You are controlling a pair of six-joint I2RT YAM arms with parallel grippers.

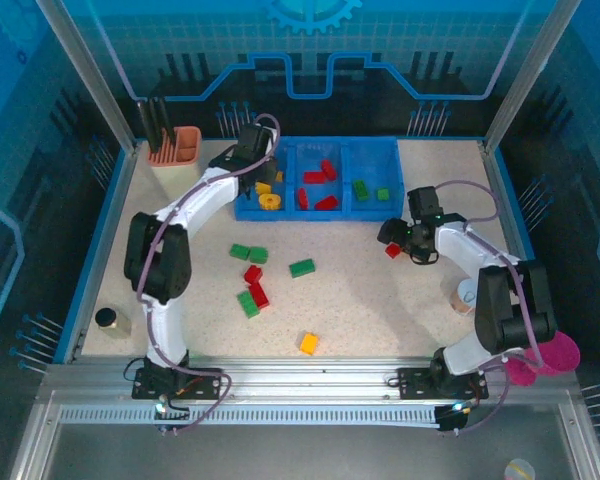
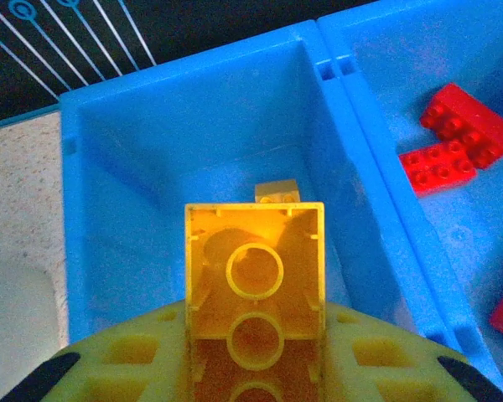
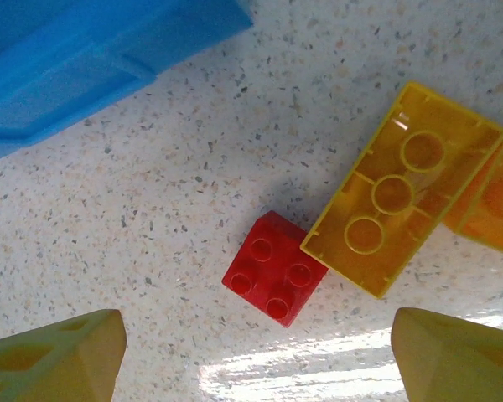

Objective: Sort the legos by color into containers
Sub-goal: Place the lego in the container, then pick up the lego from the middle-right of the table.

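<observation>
My left gripper (image 1: 250, 150) hangs over the left compartment of the blue tray (image 1: 320, 141), shut on a yellow lego (image 2: 255, 276) that shows its hollow underside. Below it a small yellow brick (image 2: 277, 193) lies on that compartment's floor. Red legos (image 1: 318, 182) fill the middle compartment and green ones (image 1: 370, 190) the right. My right gripper (image 3: 256, 360) stands open low over the table, just right of the tray, with a small red lego (image 3: 274, 279) lying between and ahead of its fingers. That red brick touches an upturned yellow lego (image 3: 398, 213), and an orange one (image 3: 495, 209) lies beside it.
Loose green (image 1: 248, 253), red (image 1: 255, 285) and orange (image 1: 308, 343) bricks lie mid-table. An orange cup (image 1: 175, 145) with black sticks stands at the back left. A pink cup (image 1: 555, 355) sits by the right arm's base. A small dark object (image 1: 108, 320) is at the left edge.
</observation>
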